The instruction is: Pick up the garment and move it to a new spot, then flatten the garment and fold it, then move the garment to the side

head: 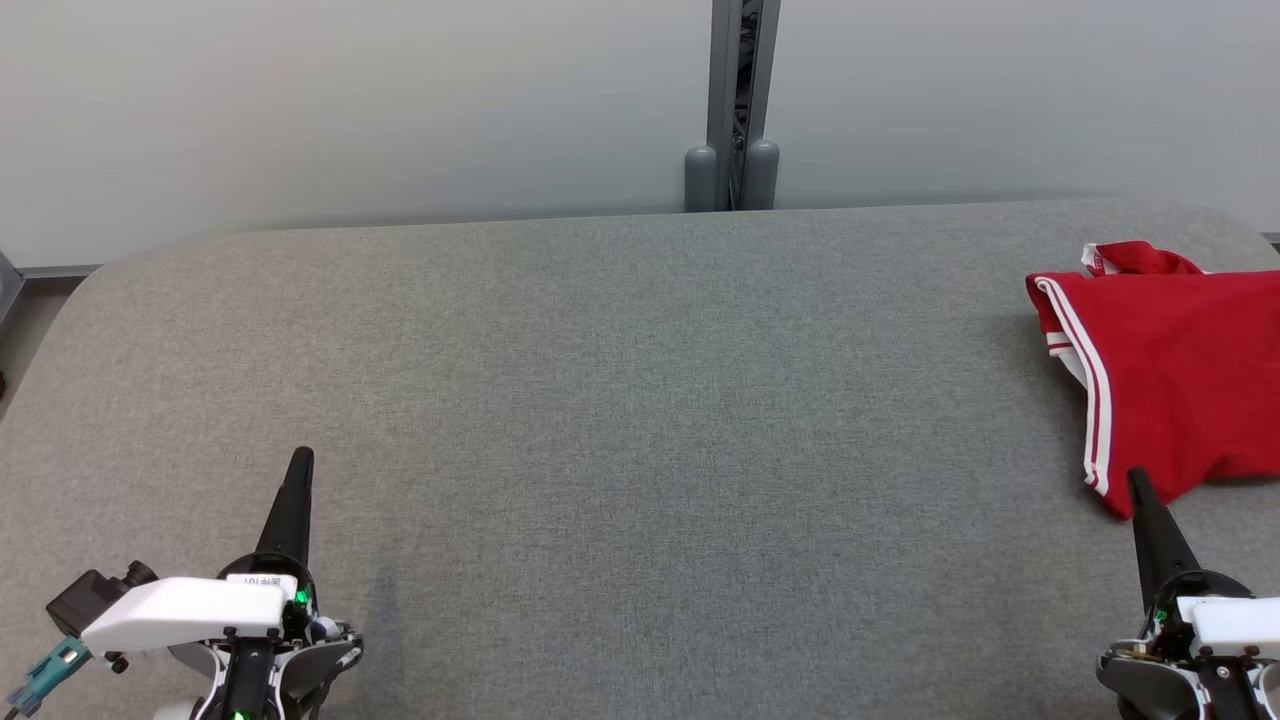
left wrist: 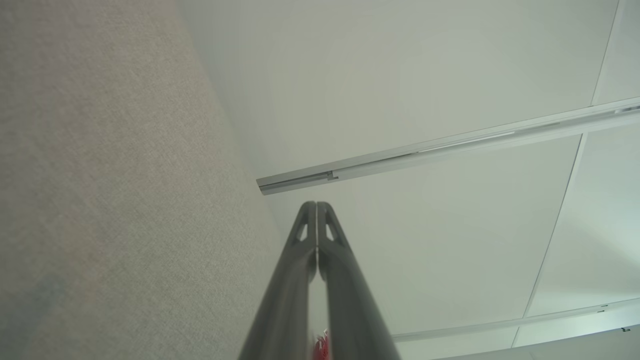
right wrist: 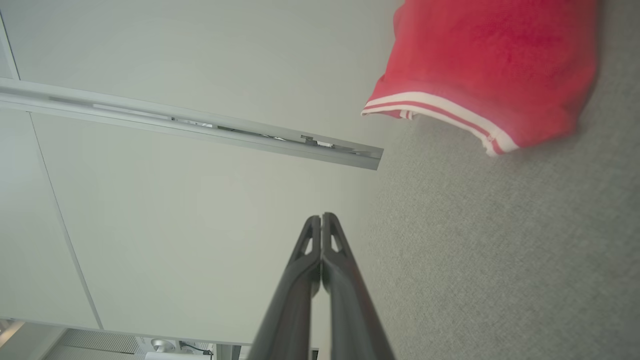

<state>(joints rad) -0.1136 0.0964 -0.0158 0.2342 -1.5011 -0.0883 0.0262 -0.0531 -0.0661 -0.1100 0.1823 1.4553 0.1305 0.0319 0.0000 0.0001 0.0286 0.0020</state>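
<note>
Grey woven cloth covers the broad, round-cornered table [head: 600, 400], which runs from edge to edge of the head view, with a pale blank wall [head: 350, 100] and a grey metal post [head: 742, 100] behind it.

The task's thing, a red knit garment with white striped trim [head: 1170, 380], lies at the table's far right, partly cut off by the edge of the head view. A bit of collar shows at its far end. It rests low on the cloth in a fairly compact shape, with a striped hem along its left edge and a somewhat wavy lower edge.

The long dark left fingers [head: 298, 490] are pressed together on nothing, low at the near left and well apart from the garment. The long dark right fingers [head: 1150, 520] are likewise clenched and empty. Their tip stands just beside the garment's near corner, and I cannot tell whether it touches.

How far the task has got is hard to judge. A garment lying at the side, with both arms empty, would fit a finished job: moved, flattened, folded and set aside. It would fit just as well a job not yet begun. I cannot count clean fold lines, since the right part is out of frame. If nothing is done, all the steps remain.
</note>
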